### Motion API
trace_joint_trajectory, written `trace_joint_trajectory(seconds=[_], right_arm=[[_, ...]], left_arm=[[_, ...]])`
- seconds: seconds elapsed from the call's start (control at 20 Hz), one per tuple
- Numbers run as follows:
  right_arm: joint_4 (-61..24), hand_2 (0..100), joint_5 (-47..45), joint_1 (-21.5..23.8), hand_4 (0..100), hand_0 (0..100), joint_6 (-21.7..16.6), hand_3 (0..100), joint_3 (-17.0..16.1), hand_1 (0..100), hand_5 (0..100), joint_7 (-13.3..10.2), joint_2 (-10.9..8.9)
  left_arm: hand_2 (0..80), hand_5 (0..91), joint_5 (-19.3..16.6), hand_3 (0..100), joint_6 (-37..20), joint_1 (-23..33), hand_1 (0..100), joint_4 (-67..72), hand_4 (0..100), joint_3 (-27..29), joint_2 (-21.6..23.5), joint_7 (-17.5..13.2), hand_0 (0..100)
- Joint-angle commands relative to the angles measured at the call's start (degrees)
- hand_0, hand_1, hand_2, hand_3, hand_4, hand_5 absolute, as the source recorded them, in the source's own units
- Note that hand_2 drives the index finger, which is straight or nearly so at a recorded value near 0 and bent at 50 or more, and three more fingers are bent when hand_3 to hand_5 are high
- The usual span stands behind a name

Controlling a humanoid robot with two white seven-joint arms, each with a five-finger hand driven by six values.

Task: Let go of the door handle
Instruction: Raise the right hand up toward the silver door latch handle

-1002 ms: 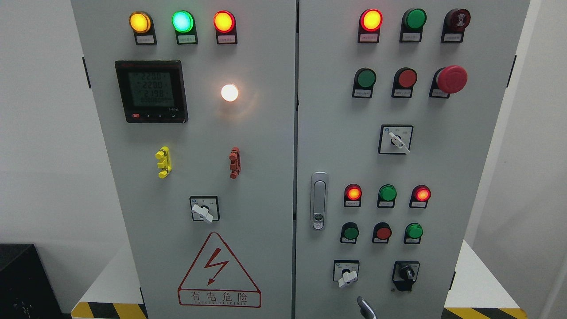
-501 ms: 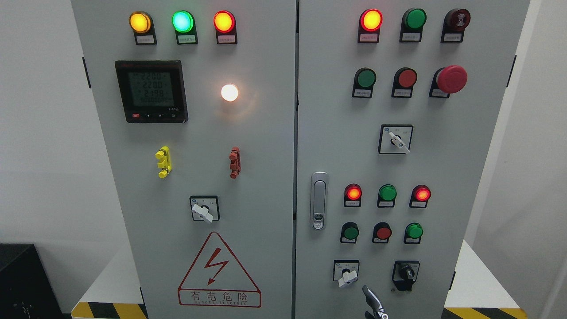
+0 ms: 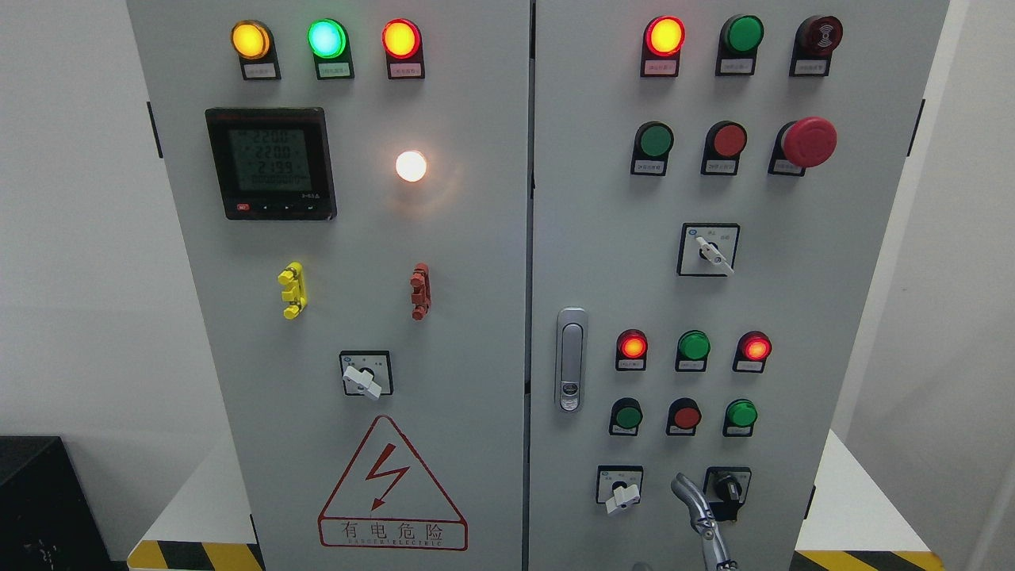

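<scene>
Showing at the bottom edge, right of the middle, only a slim metal part of the right hand [image 3: 702,519] is in view, so I cannot tell whether it is released or clenched. It touches nothing that I can see. Its tip lies just beside the black knob [image 3: 725,488], at that knob's 9 o'clock, and at 3 o'clock of the white switch [image 3: 620,493].

The handle [image 3: 571,361] stands upright and flush on the right door [image 3: 793,317], close to that door's left edge, next to the seam [image 3: 529,238] between the two doors. It is well apart from the hand, at about the hand's 11 o'clock. Bare grey panel lies under the handle down to the bottom edge. At the handle's 3 o'clock sits a row of three lamps [image 3: 694,346], the outer two lit red.

The cabinet's left door [image 3: 476,238] and the right door both lie shut, their edges meeting evenly along the seam. White wall [image 3: 79,238] is open at the cabinet's 9 o'clock.
</scene>
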Motion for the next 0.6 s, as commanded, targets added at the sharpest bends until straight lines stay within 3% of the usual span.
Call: trace_joint_trajectory(seconds=[0.0, 0.15, 0.35, 0.55], right_arm=[[-2.1, 0, 14.3, -0.6, 43, 44, 0.0, 45, -1.3, 28, 35, -0.4, 0.02], [-1.6, 0, 22.7, -2.0, 50, 42, 0.4, 52, -0.8, 29, 41, -0.2, 0.02], [-1.5, 0, 28.0, -4.6, 61, 42, 7.6, 63, 3.8, 29, 56, 0.0, 0.11], [0.0, 0, 34.4, -7.0, 73, 40, 9.1, 74, 6.3, 28, 70, 0.2, 0.29]], left_arm=[[4.3, 0.0, 0.0, 11, -0.1, 0.0, 0, 0.0, 1, 0.0, 0.0, 0.0, 0], [4.4, 0.0, 0.0, 10, 0.0, 0.0, 0, 0.0, 0, 0.0, 0.0, 0.0, 0], [4.4, 0.0, 0.0, 10, 0.0, 0.0, 0, 0.0, 0, 0.0, 0.0, 0.0, 0], [4.4, 0.0, 0.0, 11, 0.0, 0.0, 0, 0.0, 0, 0.0, 0.0, 0.0, 0]])
